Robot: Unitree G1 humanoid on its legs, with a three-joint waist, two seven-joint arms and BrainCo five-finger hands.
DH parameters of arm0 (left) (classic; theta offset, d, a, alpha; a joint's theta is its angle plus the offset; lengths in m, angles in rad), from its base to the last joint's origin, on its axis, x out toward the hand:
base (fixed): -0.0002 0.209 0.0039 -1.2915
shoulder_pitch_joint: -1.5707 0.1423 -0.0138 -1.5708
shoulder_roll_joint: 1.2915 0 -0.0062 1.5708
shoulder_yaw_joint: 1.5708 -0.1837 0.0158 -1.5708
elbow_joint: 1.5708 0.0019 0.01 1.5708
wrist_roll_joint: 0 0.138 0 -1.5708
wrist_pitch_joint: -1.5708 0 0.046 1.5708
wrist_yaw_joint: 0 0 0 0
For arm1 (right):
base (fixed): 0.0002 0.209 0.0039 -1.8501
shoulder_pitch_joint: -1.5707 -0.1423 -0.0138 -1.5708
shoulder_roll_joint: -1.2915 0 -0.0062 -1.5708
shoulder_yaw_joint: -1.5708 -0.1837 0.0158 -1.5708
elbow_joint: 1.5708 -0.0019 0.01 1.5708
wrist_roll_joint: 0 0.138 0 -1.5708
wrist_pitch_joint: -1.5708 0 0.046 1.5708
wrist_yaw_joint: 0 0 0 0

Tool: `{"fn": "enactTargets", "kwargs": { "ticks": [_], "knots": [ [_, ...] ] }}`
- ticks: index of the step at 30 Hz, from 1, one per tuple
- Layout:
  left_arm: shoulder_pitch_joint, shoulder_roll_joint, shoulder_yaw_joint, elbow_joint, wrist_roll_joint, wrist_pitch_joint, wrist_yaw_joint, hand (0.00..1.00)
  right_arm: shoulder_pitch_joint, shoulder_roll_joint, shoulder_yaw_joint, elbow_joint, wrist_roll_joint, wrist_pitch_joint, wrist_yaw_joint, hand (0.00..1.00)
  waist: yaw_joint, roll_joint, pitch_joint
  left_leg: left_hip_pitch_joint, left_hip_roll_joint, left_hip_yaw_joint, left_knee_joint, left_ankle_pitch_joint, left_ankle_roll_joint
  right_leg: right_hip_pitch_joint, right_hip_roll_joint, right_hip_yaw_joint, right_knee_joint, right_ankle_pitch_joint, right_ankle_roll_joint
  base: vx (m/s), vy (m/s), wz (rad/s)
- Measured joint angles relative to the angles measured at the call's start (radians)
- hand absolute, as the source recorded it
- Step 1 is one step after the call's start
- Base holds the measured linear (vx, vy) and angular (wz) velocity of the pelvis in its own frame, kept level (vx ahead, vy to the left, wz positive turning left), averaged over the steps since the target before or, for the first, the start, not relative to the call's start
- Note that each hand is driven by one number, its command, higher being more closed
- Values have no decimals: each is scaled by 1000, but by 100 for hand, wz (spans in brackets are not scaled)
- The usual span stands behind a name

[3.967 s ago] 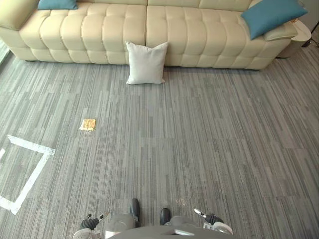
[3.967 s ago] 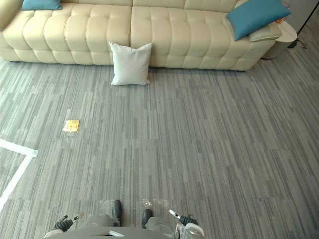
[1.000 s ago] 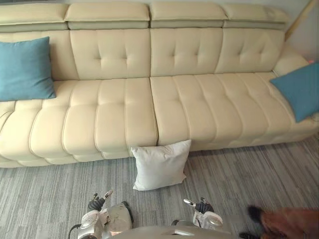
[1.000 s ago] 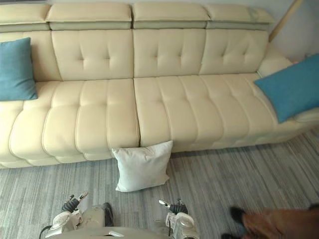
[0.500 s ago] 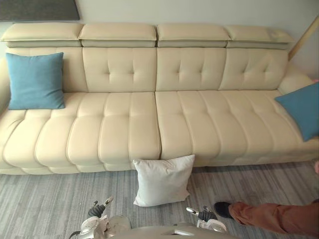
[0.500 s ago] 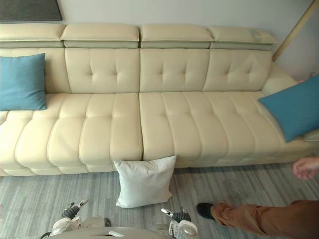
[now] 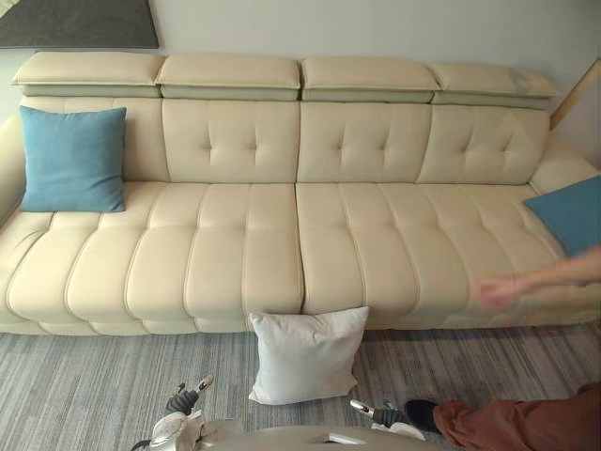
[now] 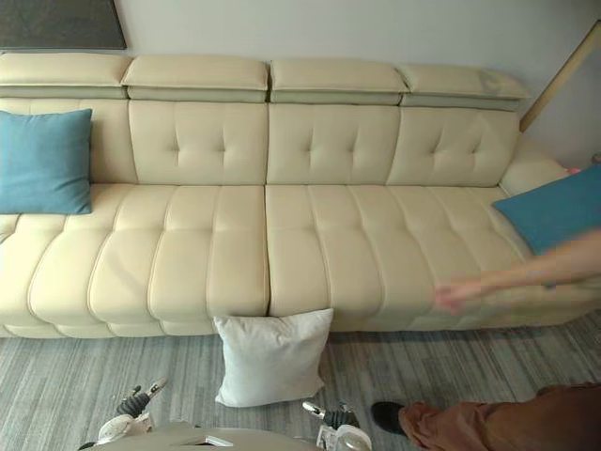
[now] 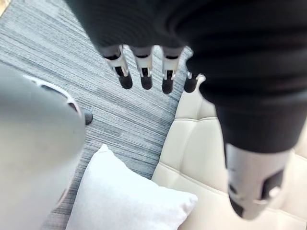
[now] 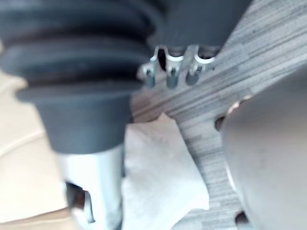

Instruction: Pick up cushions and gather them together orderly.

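Straight ahead, the white cushion [image 7: 305, 355] stands on its lower edge on the carpet [image 7: 94, 376], its top leaning against the front of the sofa [image 7: 225, 254]. It lies between the two hands and just beyond them. The right hand [image 7: 380, 413] sits close to its lower right corner, while the left hand [image 7: 183, 399] is a little further off. Both hands hang low with relaxed fingers and hold nothing. One blue cushion [image 7: 72, 158] rests at the sofa's left end and a second blue cushion [image 7: 568, 211] at its right end, where a person's hand [image 7: 498, 289] reaches in. A two-handed grasp from either side looks fitting.
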Motion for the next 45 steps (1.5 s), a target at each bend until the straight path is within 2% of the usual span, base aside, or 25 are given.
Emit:
{"fn": "enactTargets", "kwargs": {
  "ticks": [6,8,10,11,12,13,14,16,19,22,27,29,33,45],
  "knots": [
    [5,5,-18,0,0,0,1,0,2,-1,-8,1,0,0,0,0,0,-2,4,59,-32,0,-138,75,6,5,-11,0,-18,4,8,-38,5,3],
    [5,5,-20,-1,-1,0,1,0,1,-2,-8,0,0,0,-1,0,0,5,12,60,-35,1,-158,86,6,-4,-13,-1,-17,4,7,-34,4,-2],
    [-13,6,-20,-6,-1,0,2,0,-22,-2,-5,-5,0,2,-5,0,2,0,39,29,-32,4,-126,76,8,-32,-15,2,1,3,7,-49,7,-4],
    [-35,6,-24,-11,-3,2,7,0,-45,-2,5,-9,1,2,-12,0,0,9,61,-33,-19,1,-47,45,11,-72,-15,4,32,3,7,-119,-9,3],
    [-76,6,-37,-35,-4,2,23,0,-81,-11,15,-16,2,0,-24,0,-5,14,94,-162,18,-14,112,-15,14,-153,-4,4,96,-5,5,-152,-8,3],
    [-90,5,-42,-41,-4,2,26,0,-100,-15,15,-22,2,0,-27,0,-5,24,112,-200,31,-19,156,-30,17,-181,1,4,119,-11,5,-218,7,-1],
    [-134,3,-67,-49,-15,2,41,0,-142,-32,34,-52,7,-1,-38,0,-5,45,158,-326,65,-30,279,-68,21,-294,11,11,216,-33,8,-247,44,-14],
    [-175,5,-95,-83,-34,2,56,0,-206,-48,60,-83,17,0,-63,0,-7,49,202,-446,85,-27,375,-91,33,-436,9,34,345,-69,9,-237,62,-19],
    [-223,12,-141,-150,-63,-3,75,0,-279,-55,93,-144,32,-3,-85,0,-9,50,239,-562,103,-20,473,-122,40,-582,-1,61,482,-111,9,-205,43,-19],
    [-301,20,-170,-187,-81,-13,93,0,-370,-70,102,-177,63,-5,-115,0,-20,54,271,-673,107,-19,527,-122,45,-715,-12,78,574,-131,4,-146,-12,-5],
    [-450,27,-171,-214,-103,-22,118,0,-542,-95,100,-213,99,-12,-167,0,-27,61,328,-855,119,-17,564,-93,55,-915,-10,100,637,-112,-3,-101,-28,-6],
    [-488,25,-178,-230,-115,-22,123,0,-593,-96,100,-213,100,-13,-185,0,-28,62,352,-887,119,-18,565,-84,55,-950,-12,101,647,-109,-4,-19,-33,1],
    [-544,23,-187,-249,-141,-25,138,0,-681,-105,128,-215,101,-13,-207,0,-24,62,352,-960,118,-21,566,-69,57,-1028,-13,101,661,-107,-6,23,-32,4],
    [-550,-14,-205,-278,-140,-26,159,0,-690,-116,169,-240,97,-14,-228,0,-15,62,352,-937,103,-28,542,-54,59,-1003,-18,95,650,-108,-6,17,-24,4]
  ]
}}
